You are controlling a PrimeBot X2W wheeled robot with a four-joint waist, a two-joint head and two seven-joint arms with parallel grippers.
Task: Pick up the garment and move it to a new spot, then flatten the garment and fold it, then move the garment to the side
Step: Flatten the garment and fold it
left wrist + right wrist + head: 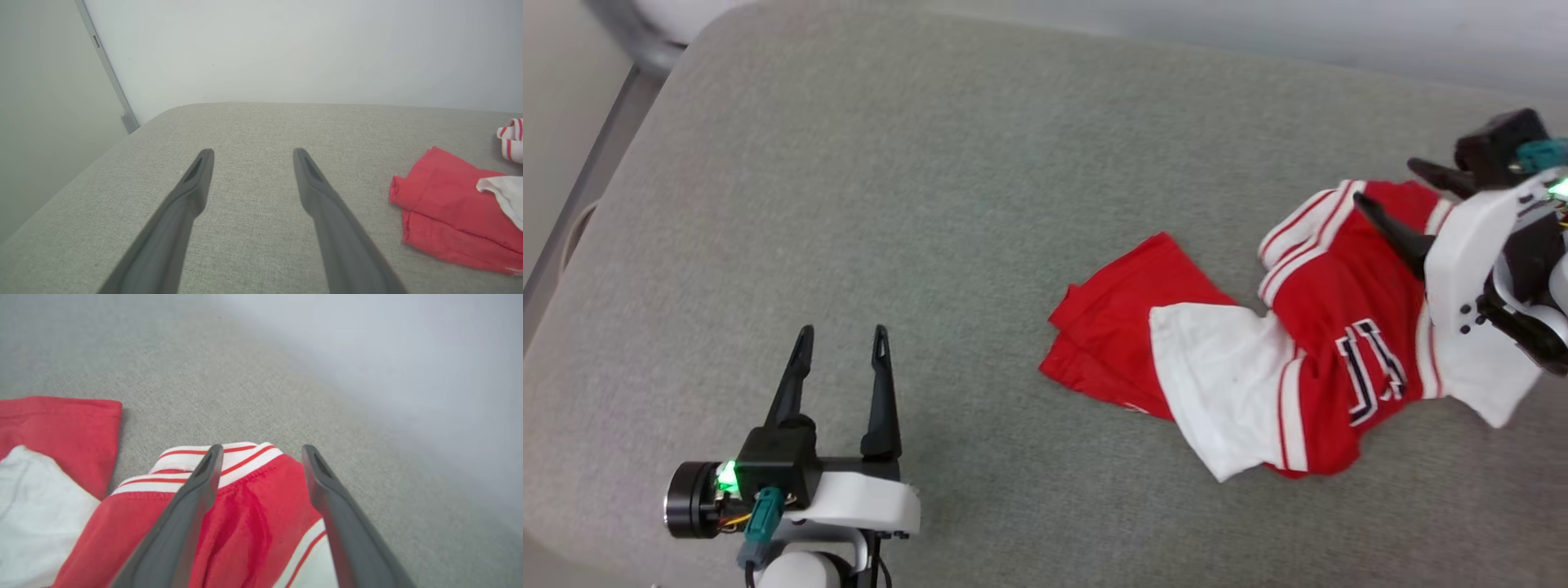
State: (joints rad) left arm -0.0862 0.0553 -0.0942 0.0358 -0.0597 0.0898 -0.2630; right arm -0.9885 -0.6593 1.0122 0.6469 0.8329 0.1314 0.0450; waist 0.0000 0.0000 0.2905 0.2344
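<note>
The garment [1290, 335], a red jersey T-shirt with white sleeves, striped trim and black lettering, lies crumpled on the grey cushion at the right. My right gripper [1392, 188] hovers over its far right end, open, its fingers apart with nothing between them. In the right wrist view the garment [245, 514] lies under the spread fingers [192, 498], the striped trim near their tips. My left gripper [841, 339] stands open over bare cushion at the lower left, well clear of the garment. The left wrist view has the red cloth [445, 212] at its right edge.
The grey fabric cushion [931, 204] spreads wide to the left and front of the garment. Its rounded edge runs along the far side against a pale wall [286, 49]. A metal strip [580, 188] borders the left side.
</note>
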